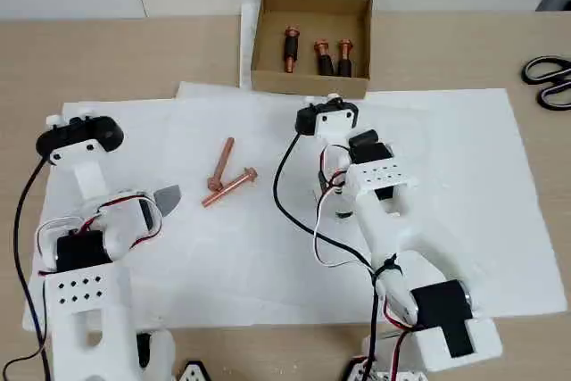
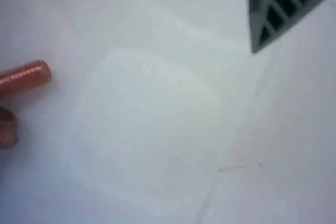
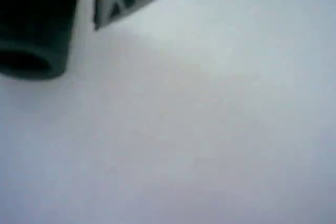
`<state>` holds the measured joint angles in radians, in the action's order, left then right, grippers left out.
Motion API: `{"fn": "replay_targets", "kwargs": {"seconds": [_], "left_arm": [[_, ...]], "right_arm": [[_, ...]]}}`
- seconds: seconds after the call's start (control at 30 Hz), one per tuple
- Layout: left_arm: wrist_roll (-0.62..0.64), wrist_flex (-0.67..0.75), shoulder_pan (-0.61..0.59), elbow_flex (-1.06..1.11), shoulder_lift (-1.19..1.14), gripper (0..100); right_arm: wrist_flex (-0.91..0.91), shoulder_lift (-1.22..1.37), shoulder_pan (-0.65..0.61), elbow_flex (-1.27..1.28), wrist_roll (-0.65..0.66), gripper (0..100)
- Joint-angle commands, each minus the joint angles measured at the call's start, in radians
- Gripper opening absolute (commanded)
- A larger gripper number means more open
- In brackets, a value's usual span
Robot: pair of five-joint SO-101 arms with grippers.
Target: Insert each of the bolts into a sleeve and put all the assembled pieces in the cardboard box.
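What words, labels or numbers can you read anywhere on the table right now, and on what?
No text can be read in any view.
cardboard box: plain walls, no print visible.
bolts and sleeve: no markings visible.
scissors: too small to tell.
white paper: blank.

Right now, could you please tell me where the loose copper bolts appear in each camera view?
High view: a steeper bolt and a flatter bolt form a V on the white paper, between the arms, nearer the viewer than the cardboard box.
Left wrist view: one bolt end at the picture's edge, lying on the paper.
Right wrist view: a black sleeve over the paper.
Shared landmark: the white paper.
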<state>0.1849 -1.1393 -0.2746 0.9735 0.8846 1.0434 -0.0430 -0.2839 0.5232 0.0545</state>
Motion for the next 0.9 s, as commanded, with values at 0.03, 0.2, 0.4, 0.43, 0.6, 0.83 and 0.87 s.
{"fn": "replay_targets", "kwargs": {"seconds": [0.03,0.2,0.4,0.43,0.6,0.83,0.87], "left_arm": [[-0.003,-0.005,0.003,-0.005,0.017,32],[-0.003,-0.017,0.003,-0.004,0.017,32],[-0.003,-0.017,0.003,-0.004,0.017,32],[-0.003,-0.017,0.003,-0.004,0.017,32],[-0.025,-0.063,0.003,-0.050,0.023,32],[-0.158,-0.270,0.006,-0.337,0.012,32],[-0.163,-0.287,0.025,-0.371,0.006,32]], "right_arm": [[-0.013,0.002,-0.002,-0.003,0.005,12.9],[-0.013,0.082,-0.002,-0.009,0.005,12.8],[-0.041,0.107,-0.002,-0.011,0.009,5.8],[-0.041,0.105,-0.002,-0.017,0.011,1.1],[0.065,0.027,-0.002,-0.075,0.061,0.6],[0.263,-0.269,0.007,-0.164,0.109,0.4],[0.288,-0.311,0.018,-0.178,0.117,0.4]]}}
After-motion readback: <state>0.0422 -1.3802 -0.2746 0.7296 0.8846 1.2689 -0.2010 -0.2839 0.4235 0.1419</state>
